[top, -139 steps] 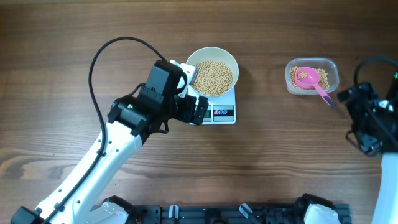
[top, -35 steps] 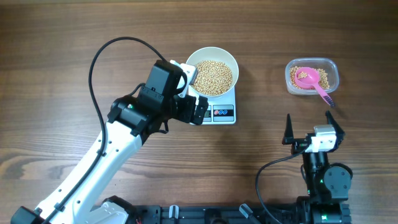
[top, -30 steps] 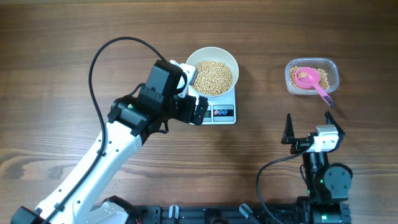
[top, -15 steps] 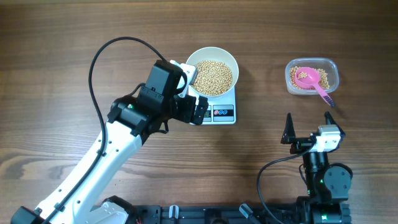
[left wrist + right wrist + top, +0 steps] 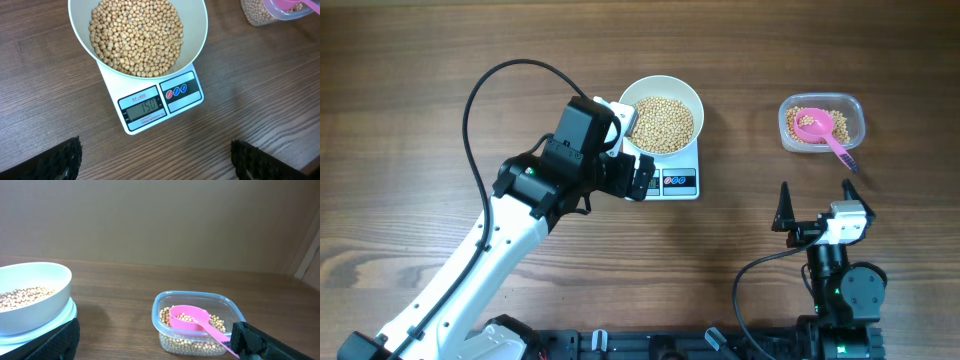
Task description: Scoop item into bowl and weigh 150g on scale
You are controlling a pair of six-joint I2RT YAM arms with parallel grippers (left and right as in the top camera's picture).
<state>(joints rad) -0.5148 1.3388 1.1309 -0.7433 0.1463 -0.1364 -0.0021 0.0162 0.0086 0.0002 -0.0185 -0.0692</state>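
the scale (image 5: 159, 102) shows 150 on its display, labelled sf-400 above.

Lab tabletop (image 5: 410, 80) with robot arms (image 5: 505, 225)

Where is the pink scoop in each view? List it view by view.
Overhead: scoop upper right, in the clear tub.
Left wrist: scoop cut off at the top right corner.
Right wrist: scoop lower centre-right, in the tub.
Shared landmark: white bowl of beans on the scale.
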